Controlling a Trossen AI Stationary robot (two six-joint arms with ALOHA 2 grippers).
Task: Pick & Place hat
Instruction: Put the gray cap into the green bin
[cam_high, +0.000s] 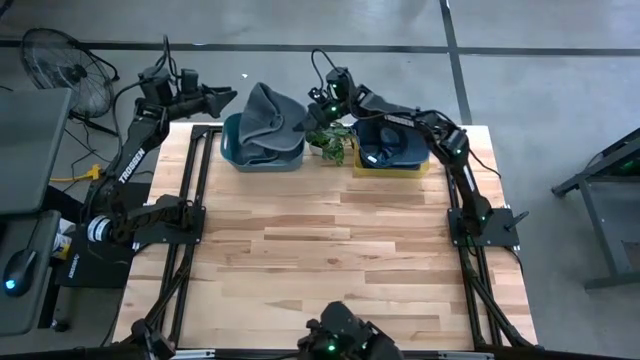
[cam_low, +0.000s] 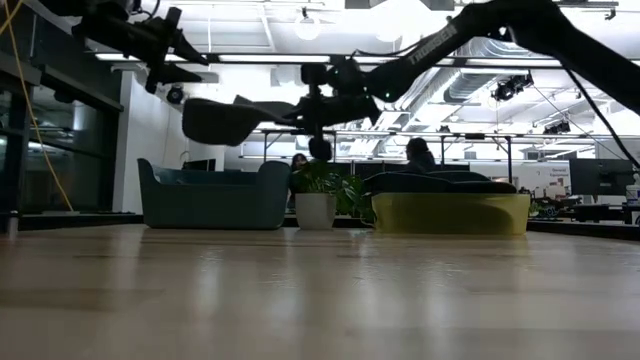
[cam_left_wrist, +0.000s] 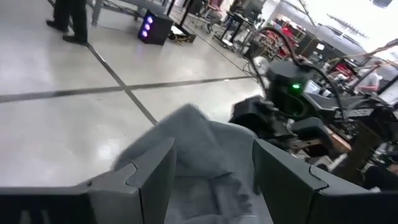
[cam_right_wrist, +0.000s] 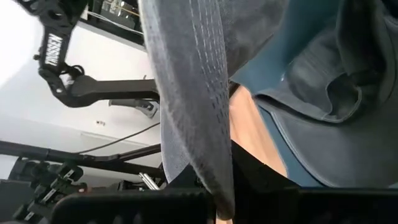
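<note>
Between the right gripper's (cam_right_wrist: 217, 208) closed jaws sits the edge of a grey hat (cam_high: 270, 118), pinched tight; that grip is plain only in the right wrist view, where the ribbed fabric runs straight down into the fingers. From above, the same gripper (cam_high: 322, 103) hangs over the back of the table, right at the hat's edge, and the hat is draped over a teal bin (cam_high: 262, 155). Low view gives the height: the hat's brim (cam_low: 225, 120) floats well above the bin (cam_low: 212, 195), carried by the gripper (cam_low: 320, 108).

Left gripper (cam_high: 222, 98) now, jaws parted and nothing between them. Its wrist view shows 2 dark fingers (cam_left_wrist: 152, 177) spread wide with the grey hat (cam_left_wrist: 196, 155) beyond them and the right arm's wrist, green light on, just behind. From above it sits at the bin's far left corner, apart from the fabric.

Out from there: a small potted plant (cam_high: 330, 142) stands between the teal bin and a yellow bin (cam_high: 392, 168), which holds a dark blue cap (cam_high: 388, 143). Low view lines up all 3 along the far edge of the pale wooden table (cam_high: 330, 250). Around it, grey concrete floor, a floor fan (cam_high: 62, 62) at the left, and an open hall with bright ceiling lights and people seated (cam_low: 418, 155) far back
</note>
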